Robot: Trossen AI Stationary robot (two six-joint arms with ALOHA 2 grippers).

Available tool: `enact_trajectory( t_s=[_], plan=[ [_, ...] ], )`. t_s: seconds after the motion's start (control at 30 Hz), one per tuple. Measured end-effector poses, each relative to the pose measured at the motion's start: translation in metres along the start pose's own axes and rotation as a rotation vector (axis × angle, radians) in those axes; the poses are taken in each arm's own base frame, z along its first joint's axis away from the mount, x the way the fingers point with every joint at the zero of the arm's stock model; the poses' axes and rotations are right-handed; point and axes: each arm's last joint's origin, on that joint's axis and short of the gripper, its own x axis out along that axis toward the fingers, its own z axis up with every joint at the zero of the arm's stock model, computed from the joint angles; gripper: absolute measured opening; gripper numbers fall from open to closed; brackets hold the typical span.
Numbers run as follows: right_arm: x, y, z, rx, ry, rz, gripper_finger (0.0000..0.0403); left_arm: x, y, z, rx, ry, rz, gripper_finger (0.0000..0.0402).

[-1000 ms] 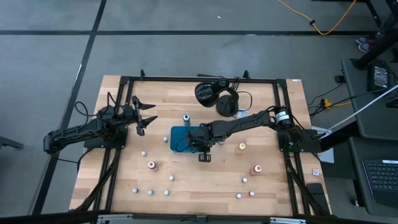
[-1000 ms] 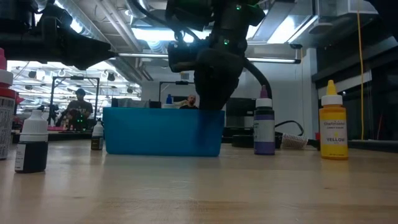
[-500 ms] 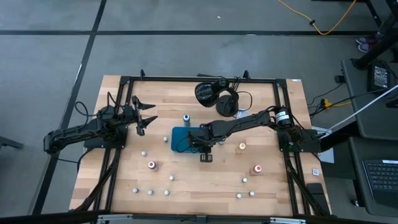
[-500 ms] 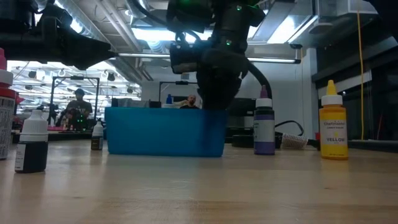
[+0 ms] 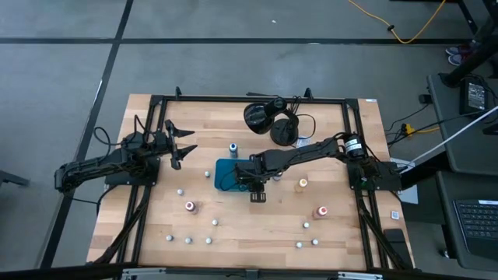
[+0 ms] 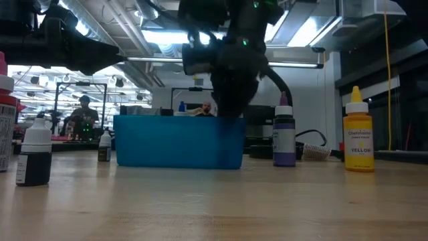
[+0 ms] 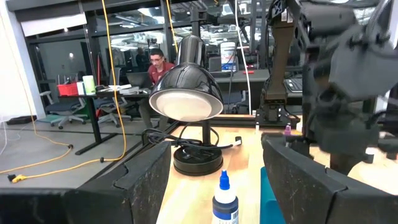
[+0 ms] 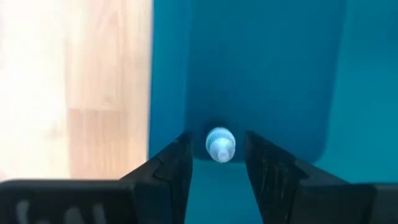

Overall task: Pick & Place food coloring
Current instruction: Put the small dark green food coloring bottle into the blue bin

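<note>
tray [image 5: 226,173]: teal-blue. table [image 5: 328,120]: pale wood grain. desk lamp: black. arms: dark. bottles in the low view: purple [image 6: 283,140], yellow [image 6: 359,139], one dark with a white cap [image 6: 35,157].

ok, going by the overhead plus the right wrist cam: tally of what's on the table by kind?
Teal tray: 1
Black desk lamp: 1
Bottles with coloured tops: 5 (blue, orange, red, pink, purple)
Small pale-topped bottles loose on the wood: 9
Pale-topped bottle inside the tray: 1
Total: 17
</note>
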Motion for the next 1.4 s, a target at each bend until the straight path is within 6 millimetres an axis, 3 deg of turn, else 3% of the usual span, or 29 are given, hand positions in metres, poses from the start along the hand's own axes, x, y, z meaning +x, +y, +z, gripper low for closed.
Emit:
enact_trajectory(
  t_s=[0.47,0.73,1.03,1.4],
  plan=[
    [-0.066,0.009,0.020,-0.023,0.032,-0.002,0.0145,0.000,0.000,0.000,0.000,0.000,0.000,0.0251],
    [-0.106,0.047,0.005,-0.169,0.183,-0.030,0.0145,0.000,0.000,0.000,0.000,0.000,0.000,0.0251],
    [-0.137,0.089,-0.018,-0.258,0.204,-0.017,0.0148,0.000,0.000,0.000,0.000,0.000,0.000,0.0251],
    [-0.148,0.135,-0.040,-0.256,0.211,-0.009,0.0223,0.000,0.000,0.000,0.000,0.000,0.000,0.0251]
  ],
)
